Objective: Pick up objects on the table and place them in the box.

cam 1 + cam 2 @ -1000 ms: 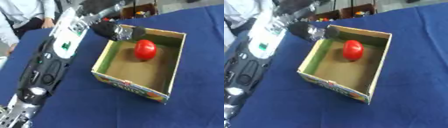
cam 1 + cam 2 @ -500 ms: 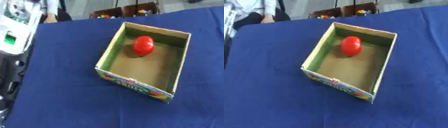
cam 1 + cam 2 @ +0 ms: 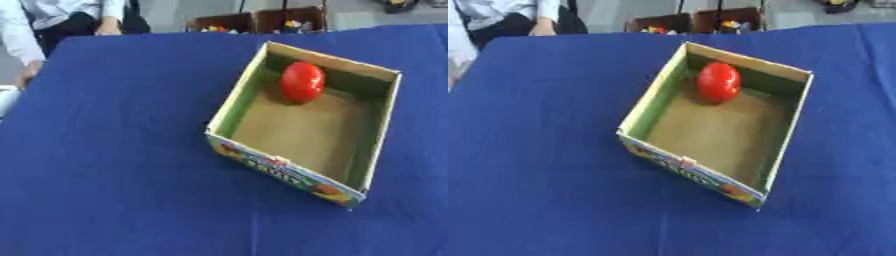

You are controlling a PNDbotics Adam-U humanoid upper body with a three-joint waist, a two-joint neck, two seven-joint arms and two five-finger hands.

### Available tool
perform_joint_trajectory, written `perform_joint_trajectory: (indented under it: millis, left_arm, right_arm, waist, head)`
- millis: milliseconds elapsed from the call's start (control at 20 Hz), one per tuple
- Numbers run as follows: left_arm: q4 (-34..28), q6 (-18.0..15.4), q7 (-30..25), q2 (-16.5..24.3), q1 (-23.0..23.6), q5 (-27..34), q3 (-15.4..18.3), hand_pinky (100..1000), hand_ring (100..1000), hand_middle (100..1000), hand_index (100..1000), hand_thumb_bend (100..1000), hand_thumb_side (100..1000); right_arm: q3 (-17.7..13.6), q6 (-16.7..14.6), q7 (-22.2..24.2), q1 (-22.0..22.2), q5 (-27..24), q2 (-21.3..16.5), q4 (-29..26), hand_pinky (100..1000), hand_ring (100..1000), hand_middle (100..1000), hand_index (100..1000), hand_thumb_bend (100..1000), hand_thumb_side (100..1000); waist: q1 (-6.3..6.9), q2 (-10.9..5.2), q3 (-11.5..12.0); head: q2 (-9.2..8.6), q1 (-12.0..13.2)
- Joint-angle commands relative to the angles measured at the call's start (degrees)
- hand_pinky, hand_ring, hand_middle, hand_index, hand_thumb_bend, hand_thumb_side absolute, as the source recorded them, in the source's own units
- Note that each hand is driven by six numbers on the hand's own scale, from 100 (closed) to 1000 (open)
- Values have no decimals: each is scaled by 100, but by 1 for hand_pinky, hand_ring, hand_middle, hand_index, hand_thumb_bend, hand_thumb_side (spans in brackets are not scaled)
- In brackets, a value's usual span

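Note:
A red round object [image 3: 302,81] lies inside the open cardboard box [image 3: 226,106], against its far wall. The box has green inner walls, a brown floor and a colourful printed front panel [image 3: 693,172]. It stands on the blue tablecloth [image 3: 114,150], right of centre. Neither of my hands shows in either view.
Brown crates with small coloured items [image 3: 254,21] stand beyond the table's far edge. A person sits at the far left corner [image 3: 61,20]. A white edge [image 3: 5,97] shows at the left border. Blue cloth stretches to the left of and in front of the box.
My left arm and hand, which were over the box's far left corner a second ago, have withdrawn out of view to the left. The camera has shifted too. The red object stays in the box.

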Motion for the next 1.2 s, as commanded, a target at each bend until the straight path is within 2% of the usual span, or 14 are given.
perform_joint_trajectory:
  millis: [50,300,650,800,1000,1200]
  left_arm:
    - [-96,-150,264,-34,136,-311,121,718,861,811,1000,228,1000]
    - [-96,-944,366,-367,405,-203,94,703,858,797,993,232,1000]
    - [-96,-1813,-377,-871,586,122,-26,718,875,799,991,265,1000]
    - [-96,-2005,-716,-1031,618,240,-40,717,909,797,989,300,1000]
    - [-96,-2090,-1054,-1157,661,355,-35,717,945,790,982,370,1000]
    - [-96,-2102,-1213,-1269,729,424,-22,717,944,800,986,314,1000]
  right_arm:
    - [-93,-108,-142,-74,51,-258,-69,719,796,671,771,100,871]
    - [-83,-293,-249,-191,28,-395,-69,718,798,681,788,100,851]
    - [-112,-413,-298,-339,72,-398,-69,703,792,686,787,100,839]
    - [-123,-424,-281,-375,97,-389,-69,700,788,687,785,100,836]
    - [-120,-433,-207,-380,99,-387,-69,697,785,688,785,100,834]
    - [-124,-421,-103,-356,91,-386,-69,697,784,689,785,100,833]
  waist:
    - [-127,-229,41]
    - [-212,-232,120]
    - [-270,-241,156]
    - [-273,-273,152]
    - [-258,-323,146]
    - [-243,-369,156]
  head:
    - [3,-18]
    - [-18,-80]
    - [10,-164]
    - [76,-194]
    - [109,-230]
    - [132,-228]
